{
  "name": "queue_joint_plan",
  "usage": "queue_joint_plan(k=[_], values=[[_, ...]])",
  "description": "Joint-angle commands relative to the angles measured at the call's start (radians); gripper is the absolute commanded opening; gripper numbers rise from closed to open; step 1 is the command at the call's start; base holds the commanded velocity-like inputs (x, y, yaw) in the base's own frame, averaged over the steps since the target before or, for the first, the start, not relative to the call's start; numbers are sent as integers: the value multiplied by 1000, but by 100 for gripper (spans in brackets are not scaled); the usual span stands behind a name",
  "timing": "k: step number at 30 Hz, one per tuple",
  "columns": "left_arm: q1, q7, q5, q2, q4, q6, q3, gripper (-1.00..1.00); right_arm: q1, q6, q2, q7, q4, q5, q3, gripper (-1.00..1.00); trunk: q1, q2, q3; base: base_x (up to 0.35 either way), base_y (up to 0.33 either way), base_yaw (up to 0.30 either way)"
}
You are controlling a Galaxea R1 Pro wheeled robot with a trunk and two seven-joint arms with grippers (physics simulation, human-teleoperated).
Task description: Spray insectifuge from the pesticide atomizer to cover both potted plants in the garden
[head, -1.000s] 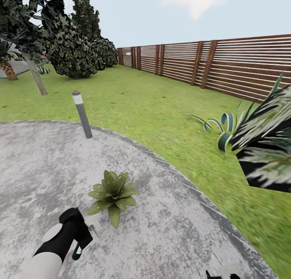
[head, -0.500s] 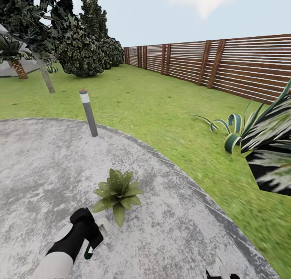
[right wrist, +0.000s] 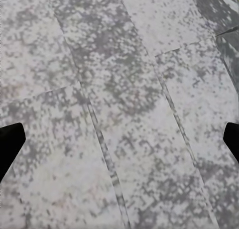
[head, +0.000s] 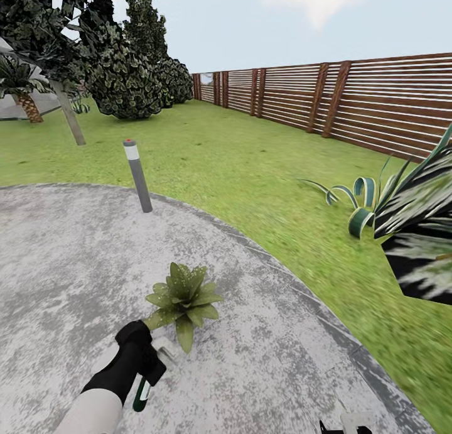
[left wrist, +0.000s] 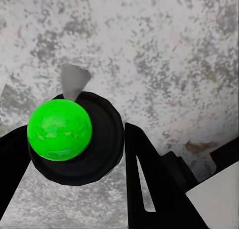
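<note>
**Atomizer held beside a potted plant on the paved circle**

A mottled grey paved circle [head: 263, 333] is seen in the head view, bordered from 12 to 4 o'clock by green lawn [head: 251, 164]. A brown slatted fence [head: 351, 101] closes the garden along the 1 to 3 o'clock side, and dark trees [head: 125, 76] stand at 11 o'clock. A short grey bollard light [head: 137, 175] is set at the far edge of the paving, toward 11 o'clock. A large striped agave [head: 408, 227] fills the 3 o'clock edge.

One potted plant [head: 183, 301], a low rosette of pointed green leaves, is placed on the paving just below centre. The left gripper [head: 145, 365] is held just beside it, at its 7 o'clock side, near its lowest leaves. The pesticide atomizer [head: 142, 393] is pinched in this claw: its dark-green body with a white band hangs below the black fingers, and its pale trigger head juts toward the plant. In the left wrist view the bottle is seen end-on between the black fingers [left wrist: 149, 184], as a bright green round shape within a dark ring.

In the right wrist view the right gripper [right wrist: 119, 144] is spread wide, its dark fingertips at opposite edges above bare paving slabs.
</note>
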State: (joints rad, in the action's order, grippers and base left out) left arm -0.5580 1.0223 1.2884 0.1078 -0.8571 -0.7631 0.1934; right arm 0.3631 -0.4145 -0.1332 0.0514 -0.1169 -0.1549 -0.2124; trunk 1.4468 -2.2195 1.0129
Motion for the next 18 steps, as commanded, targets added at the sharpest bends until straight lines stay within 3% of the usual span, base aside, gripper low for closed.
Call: queue_joint_plan(k=[1,2,10,12,18], values=[[-1,-5,4,1,-1,-5,21,-100,0,-3,0,3,0,-9,-9,100,0,0,1,0,0,0],[-1,-95,-4,11,-5,-5,88,-100,0,-3,0,4,0,-9,-8,100,0,0,1,0,0,0],[-11,-124,-23,19,-12,-5,101,-100,0,-3,-2,5,1,-8,-8,100,0,0,1,0,0,0],[-2,-167,-29,21,8,-5,99,-100,0,-3,-2,5,2,-8,-8,100,0,0,1,0,0,0],[2,-181,-30,18,48,-3,95,-100,0,-3,-2,5,2,-8,-8,100,0,0,1,0,0,0]])
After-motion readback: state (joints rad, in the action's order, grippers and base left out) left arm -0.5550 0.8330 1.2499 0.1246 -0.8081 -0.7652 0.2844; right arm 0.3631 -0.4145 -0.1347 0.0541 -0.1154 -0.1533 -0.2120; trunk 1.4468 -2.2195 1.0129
